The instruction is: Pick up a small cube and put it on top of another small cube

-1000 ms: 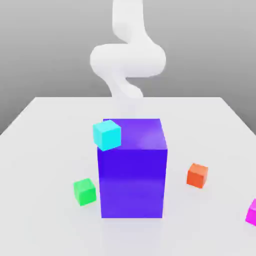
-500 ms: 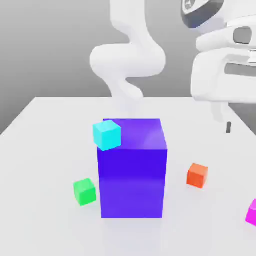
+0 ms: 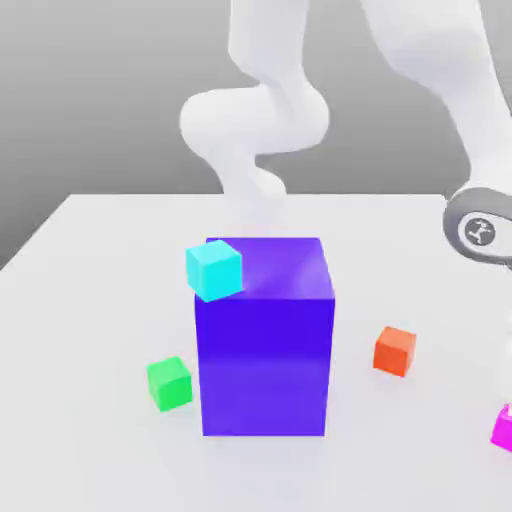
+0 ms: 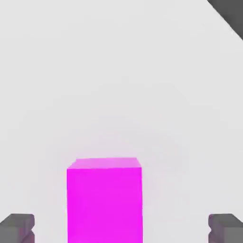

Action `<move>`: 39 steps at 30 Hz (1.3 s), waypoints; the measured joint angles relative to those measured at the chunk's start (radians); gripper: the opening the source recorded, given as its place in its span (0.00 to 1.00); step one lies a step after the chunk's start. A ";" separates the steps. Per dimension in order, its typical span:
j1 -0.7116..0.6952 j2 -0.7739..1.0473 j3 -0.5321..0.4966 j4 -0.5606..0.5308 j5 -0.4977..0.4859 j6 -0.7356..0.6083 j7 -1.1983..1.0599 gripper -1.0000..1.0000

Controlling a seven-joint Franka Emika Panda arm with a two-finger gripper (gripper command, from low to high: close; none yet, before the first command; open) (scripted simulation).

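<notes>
Gripper [image 4: 121, 230] fingers wide apart, w/ magenta cube [image 4: 104, 201] sitting between them, not yet clamped. Cube rests on table [image 3: 100, 260] at near edge, far right of exterior view; straight drop should bracket it.

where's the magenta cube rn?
The magenta cube sits on the table at the exterior view's lower right edge, past the orange cube. In the hand view it lies between the open claw fingertips, with gaps either side.

Bright even light, soft faint shadows, no glare, slight blur
</notes>
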 joint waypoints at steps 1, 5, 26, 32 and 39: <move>0.022 0.036 -0.026 0.009 -0.022 0.026 0.016 0.00; 0.021 0.036 -0.026 0.009 -0.022 0.026 0.016 0.00; -0.238 -0.407 -0.072 -0.113 0.222 -0.159 0.068 0.00; -0.350 -0.515 -0.134 -0.189 0.231 -0.185 0.242 0.00; -0.479 -0.627 -0.192 -0.280 0.196 -0.211 0.482 0.00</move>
